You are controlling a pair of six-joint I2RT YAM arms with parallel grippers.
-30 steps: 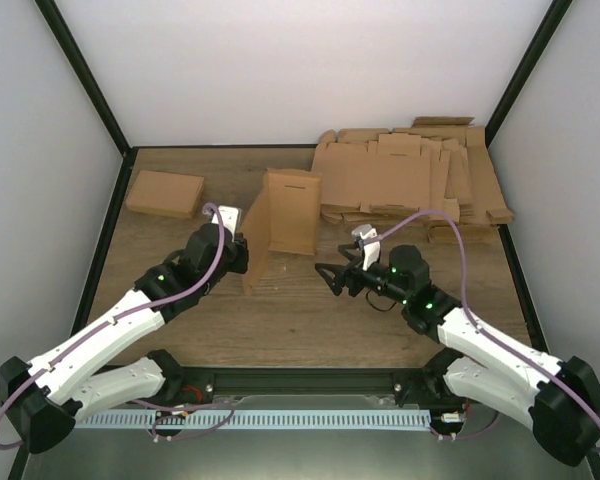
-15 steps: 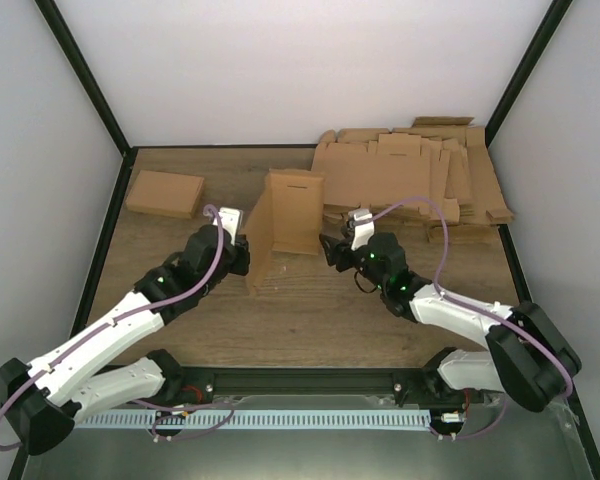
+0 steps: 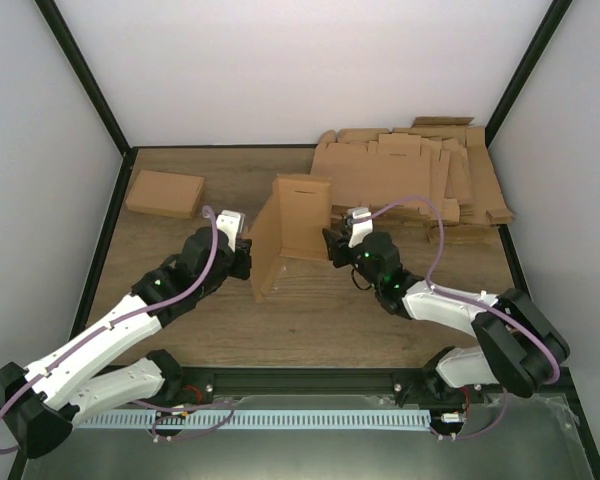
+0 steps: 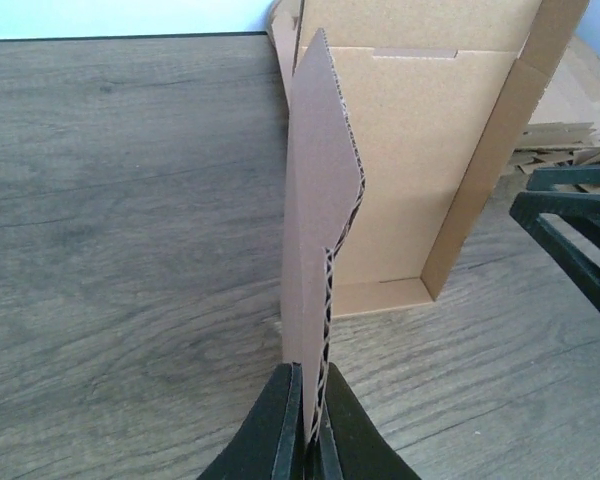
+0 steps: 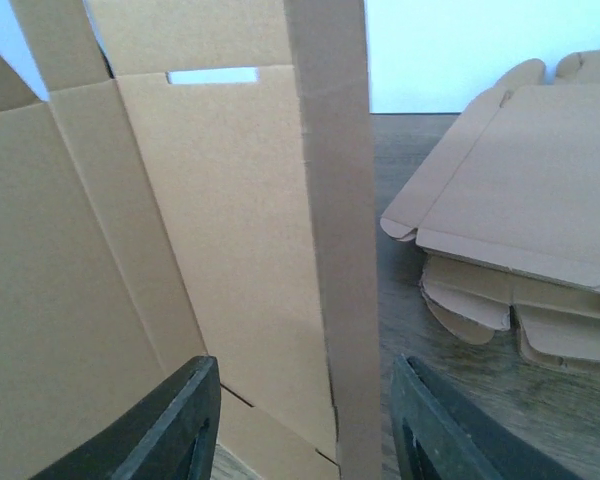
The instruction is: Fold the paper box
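With my left tool (image 4: pixel 305 425) still pinching the paper box's (image 3: pixel 295 215) wall, my right tool (image 5: pixel 305 430) has swung in, half-open astride the side flap, seemingly ready to fold.

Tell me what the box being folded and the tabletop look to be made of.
The paper box: corrugated cardboard, plain matte brown; wavy fluting shows along its cut edge. The table: wood or wood-look laminate, matte, with visible grain lines; I cannot tell which.
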